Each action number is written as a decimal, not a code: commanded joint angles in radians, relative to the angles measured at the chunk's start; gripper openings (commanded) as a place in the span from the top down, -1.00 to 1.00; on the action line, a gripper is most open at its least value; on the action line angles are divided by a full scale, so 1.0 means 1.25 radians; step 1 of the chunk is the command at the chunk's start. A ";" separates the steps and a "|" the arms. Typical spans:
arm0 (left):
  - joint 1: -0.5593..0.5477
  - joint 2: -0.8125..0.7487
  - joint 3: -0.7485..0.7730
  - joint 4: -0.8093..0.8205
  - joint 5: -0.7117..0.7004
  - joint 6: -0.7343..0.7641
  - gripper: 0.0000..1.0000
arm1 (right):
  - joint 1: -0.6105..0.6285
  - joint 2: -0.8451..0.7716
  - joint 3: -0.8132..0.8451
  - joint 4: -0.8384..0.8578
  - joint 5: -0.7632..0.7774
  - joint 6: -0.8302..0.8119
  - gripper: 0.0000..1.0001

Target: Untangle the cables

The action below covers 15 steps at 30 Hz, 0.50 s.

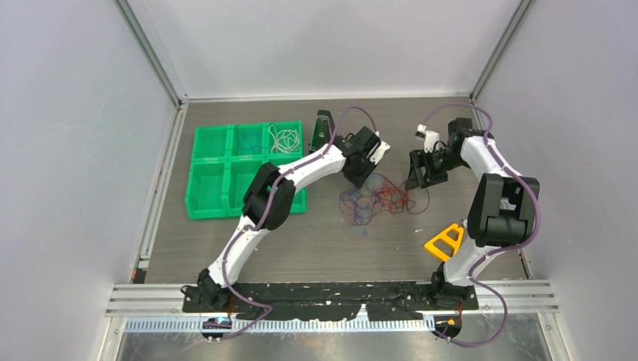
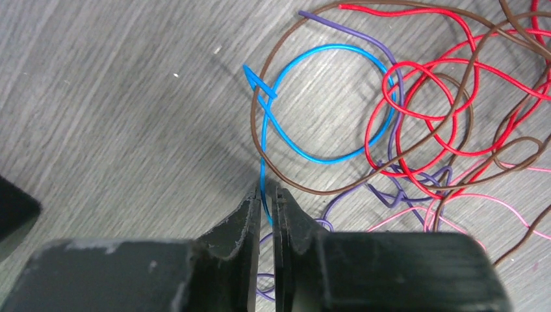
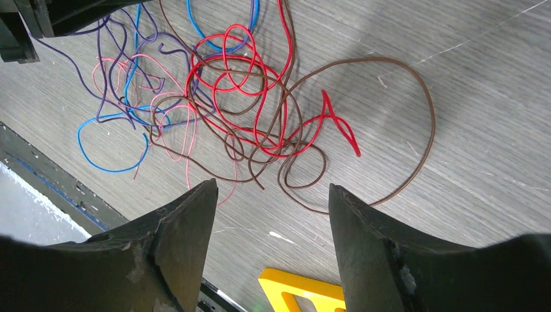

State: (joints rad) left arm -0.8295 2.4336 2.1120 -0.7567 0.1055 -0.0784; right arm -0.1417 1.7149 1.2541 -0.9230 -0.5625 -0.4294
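The cables (image 1: 374,199) lie in a loose tangle of thin red, blue, brown, purple and pink wires mid-table. My left gripper (image 1: 355,179) is at the tangle's back left edge. In the left wrist view its jaws (image 2: 268,192) are nearly together, with the blue cable (image 2: 262,162) pinched between them; the cable runs from a blue loop down into the gap. My right gripper (image 1: 416,180) hovers at the right of the tangle, open. In the right wrist view its fingers (image 3: 273,188) stand wide apart above bare table, with the tangle (image 3: 240,91) beyond the tips.
A green bin tray (image 1: 211,177) with several compartments sits at the left; a coiled white wire (image 1: 284,139) lies in its back right compartment. A dark upright object (image 1: 323,128) stands behind the left gripper. A yellow triangular piece (image 1: 445,241) lies by the right arm's base.
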 commanded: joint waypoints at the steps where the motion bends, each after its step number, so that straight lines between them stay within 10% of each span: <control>1: -0.011 -0.044 -0.024 0.013 0.024 -0.013 0.85 | -0.004 -0.047 -0.011 -0.014 -0.004 0.002 -0.39; 15: -0.011 -0.474 -0.260 0.234 0.080 0.085 1.00 | -0.003 -0.129 -0.021 -0.018 -0.154 -0.036 -0.59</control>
State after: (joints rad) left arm -0.8394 2.0266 1.7607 -0.6220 0.1596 -0.0124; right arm -0.1417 1.6451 1.2194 -0.9417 -0.6331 -0.4389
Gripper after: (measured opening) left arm 0.007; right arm 0.738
